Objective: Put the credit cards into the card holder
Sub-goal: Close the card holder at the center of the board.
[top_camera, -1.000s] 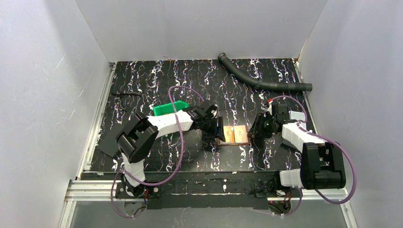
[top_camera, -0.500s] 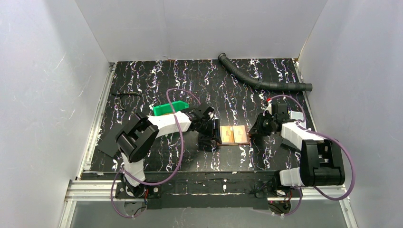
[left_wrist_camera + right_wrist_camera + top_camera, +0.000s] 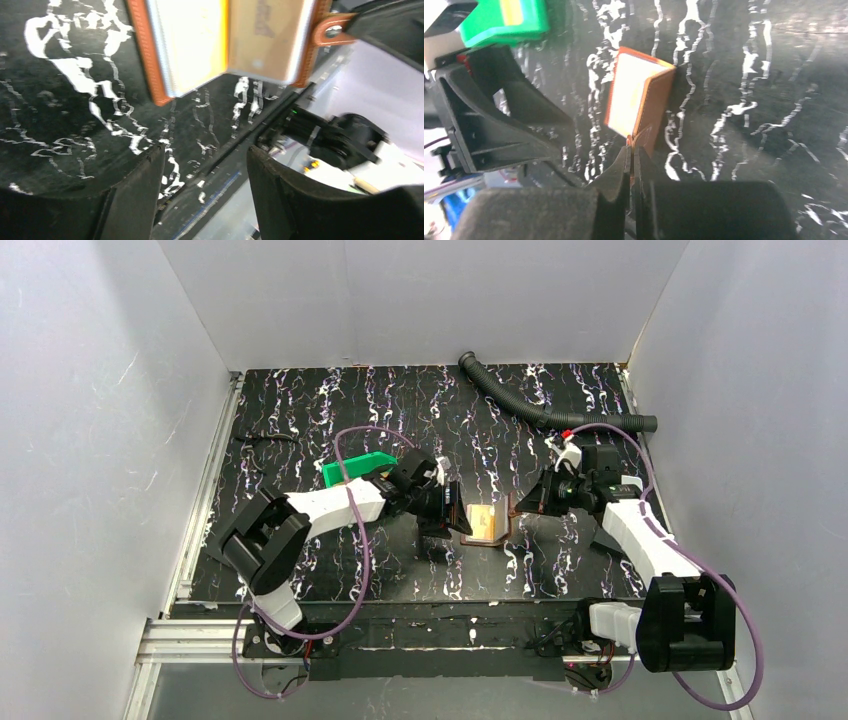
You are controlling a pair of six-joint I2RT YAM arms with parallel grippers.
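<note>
Black marbled table (image 3: pixel 330 410): I am folding the card holder (image 3: pixel 486 523).
My right gripper (image 3: pixel 631 145) pinches its flap to raise it. The left gripper (image 3: pixel 202 165), unclenched, waits alongside, likely to steady it.

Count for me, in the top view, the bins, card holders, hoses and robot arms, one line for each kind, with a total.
Green bin: 1
Card holder: 1
Corrugated hose: 1
Robot arms: 2, the left arm and the right arm
Total: 5

card holder (image 3: pixel 195 45) — top cut off, blurred
</note>
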